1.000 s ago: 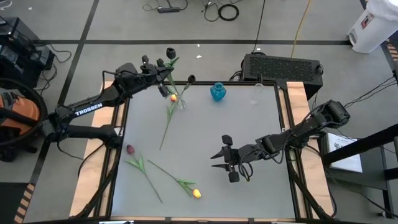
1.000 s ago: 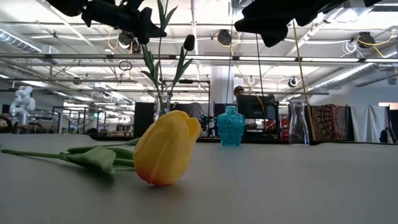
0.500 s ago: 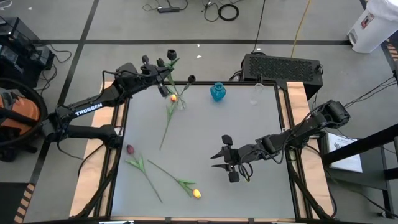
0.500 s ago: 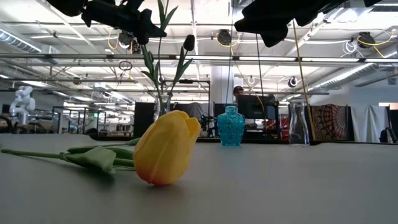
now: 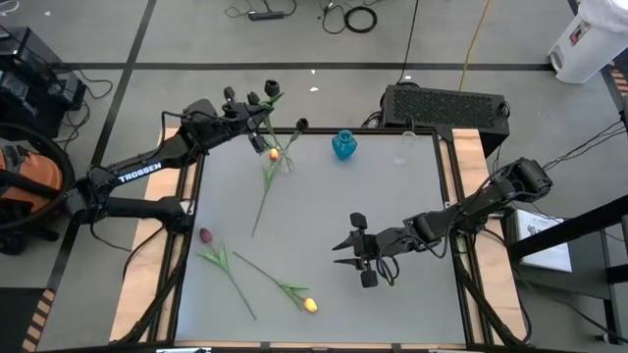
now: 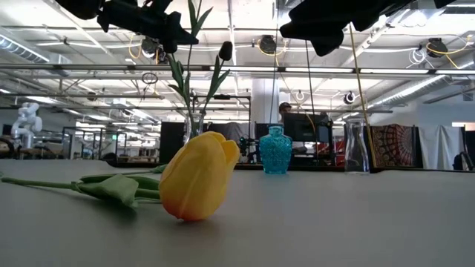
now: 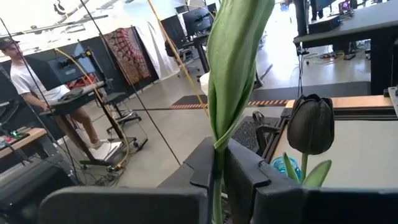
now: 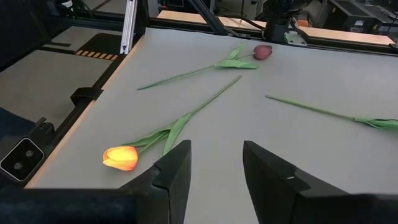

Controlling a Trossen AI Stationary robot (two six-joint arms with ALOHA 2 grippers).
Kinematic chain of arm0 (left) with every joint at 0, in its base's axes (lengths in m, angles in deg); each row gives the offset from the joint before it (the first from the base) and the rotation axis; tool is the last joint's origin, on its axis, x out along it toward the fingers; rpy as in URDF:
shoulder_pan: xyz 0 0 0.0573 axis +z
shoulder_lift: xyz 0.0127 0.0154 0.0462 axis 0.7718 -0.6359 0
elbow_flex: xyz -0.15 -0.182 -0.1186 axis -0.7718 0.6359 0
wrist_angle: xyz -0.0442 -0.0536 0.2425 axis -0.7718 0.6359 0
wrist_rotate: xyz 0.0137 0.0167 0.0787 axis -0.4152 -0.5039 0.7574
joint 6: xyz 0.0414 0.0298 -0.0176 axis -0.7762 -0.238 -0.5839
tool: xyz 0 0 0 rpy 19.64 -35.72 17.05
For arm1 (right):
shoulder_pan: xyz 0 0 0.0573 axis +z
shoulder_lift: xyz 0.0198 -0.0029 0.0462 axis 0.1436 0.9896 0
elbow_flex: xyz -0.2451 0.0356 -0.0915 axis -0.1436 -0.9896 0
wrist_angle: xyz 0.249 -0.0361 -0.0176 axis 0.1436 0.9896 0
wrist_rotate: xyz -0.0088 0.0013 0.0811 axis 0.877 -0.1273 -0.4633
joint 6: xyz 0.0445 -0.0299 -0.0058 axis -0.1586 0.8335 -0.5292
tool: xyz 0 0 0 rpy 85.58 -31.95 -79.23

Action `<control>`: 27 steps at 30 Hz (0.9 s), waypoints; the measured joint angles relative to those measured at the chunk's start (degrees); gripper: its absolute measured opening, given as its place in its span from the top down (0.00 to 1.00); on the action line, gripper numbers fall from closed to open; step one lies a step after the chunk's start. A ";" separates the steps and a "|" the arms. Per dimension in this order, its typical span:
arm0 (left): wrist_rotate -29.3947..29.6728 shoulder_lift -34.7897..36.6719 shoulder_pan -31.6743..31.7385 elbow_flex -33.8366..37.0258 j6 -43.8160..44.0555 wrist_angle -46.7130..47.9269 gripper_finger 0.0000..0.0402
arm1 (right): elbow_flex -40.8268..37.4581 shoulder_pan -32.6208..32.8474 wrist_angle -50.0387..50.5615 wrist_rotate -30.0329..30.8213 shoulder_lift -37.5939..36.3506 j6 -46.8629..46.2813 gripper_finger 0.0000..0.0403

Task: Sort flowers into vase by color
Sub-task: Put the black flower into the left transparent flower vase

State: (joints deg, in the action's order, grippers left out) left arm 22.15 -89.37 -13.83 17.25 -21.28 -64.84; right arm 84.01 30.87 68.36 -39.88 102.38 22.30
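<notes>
High view: nothing has shifted since the earlier frames. The left gripper (image 5: 257, 110), at the table's far-left corner, stays clamped on a black-headed artificial tulip (image 5: 271, 86) above the clear glass vase (image 5: 286, 161).

Low view: unchanged; a yellow tulip (image 6: 195, 176) lies near the front edge.

Right wrist view: the right gripper (image 8: 214, 163) hovers with fingers parted, holding nothing.

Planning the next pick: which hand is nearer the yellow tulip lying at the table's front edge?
Right. The right hand hovers open over mid-table, just beside the yellow tulip. The left hand is at the far corner, shut on a green stem.
</notes>
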 joint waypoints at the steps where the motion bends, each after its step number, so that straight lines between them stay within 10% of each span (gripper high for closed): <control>1: 0.00 0.00 0.00 0.00 0.00 0.05 0.92 | 0.00 0.00 0.00 0.00 0.00 0.00 0.66; 27: -2.18 0.00 -0.35 0.00 4.16 -2.97 0.90 | 0.01 0.00 -0.05 0.00 0.00 -0.02 0.66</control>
State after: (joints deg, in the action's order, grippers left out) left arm 19.97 -89.37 -14.18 17.25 -17.12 -67.81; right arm 84.02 30.87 68.31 -39.88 102.38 22.28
